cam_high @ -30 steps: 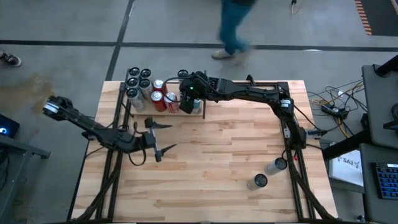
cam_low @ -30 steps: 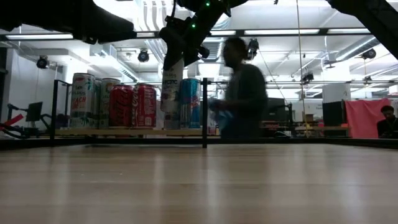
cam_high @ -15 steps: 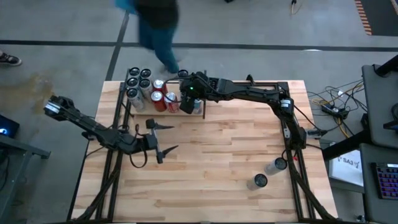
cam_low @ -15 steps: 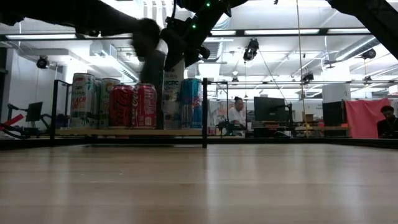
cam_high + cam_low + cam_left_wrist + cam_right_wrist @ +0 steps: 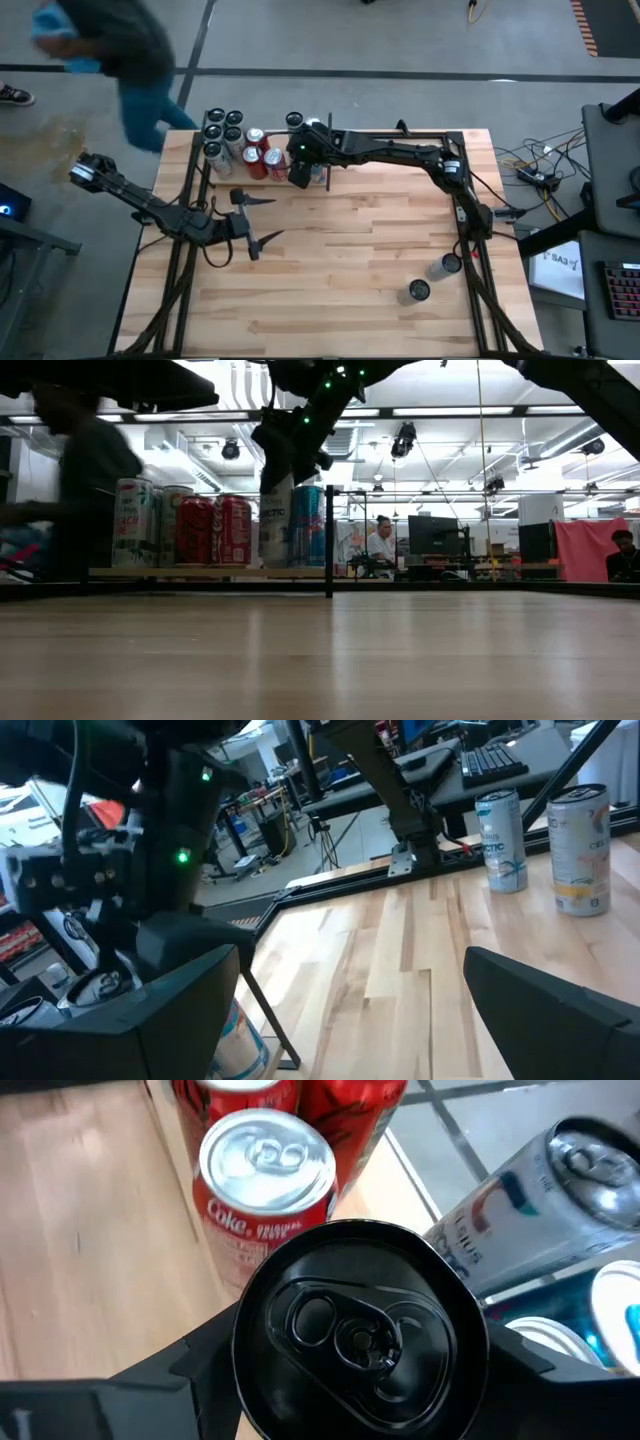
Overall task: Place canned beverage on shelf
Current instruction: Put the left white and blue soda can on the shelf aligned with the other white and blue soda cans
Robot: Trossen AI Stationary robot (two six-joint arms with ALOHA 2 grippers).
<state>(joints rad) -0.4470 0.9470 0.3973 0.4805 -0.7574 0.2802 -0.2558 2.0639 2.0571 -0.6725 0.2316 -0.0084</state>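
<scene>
Placement stage, late. The right gripper (image 5: 300,168) is extended to the far left part of the bench (image 5: 360,260) and pinches a tall can (image 5: 360,1345) by its sides; the right wrist view shows both fingers pressed against the black-topped can from either side. In the low view the can (image 5: 276,525) stands upright at the right end of the row on the shelf (image 5: 200,572), between a red can (image 5: 233,530) and a blue can (image 5: 306,525), its base at or just above the plywood; whether it bears its own weight there cannot be told. Other cans already fill the shelf: a dark-topped cluster (image 5: 224,127) at the far left corner and three red cans (image 5: 262,158) just beside the held one. The left gripper (image 5: 256,222) waits over the middle left of the bench, just in front of the shelf, fingers spread wide and holding nothing. Two more cans (image 5: 430,280) stand at the near right of the bench, also seen in the left wrist view (image 5: 545,845), so further transfers appear to remain. A person (image 5: 120,60) passes on the floor beyond the far left corner. Judged status: carry done, can in position over or on the shelf; still to do are release, a straight withdrawal that clears the neighbouring cans, then the remaining two cans
</scene>
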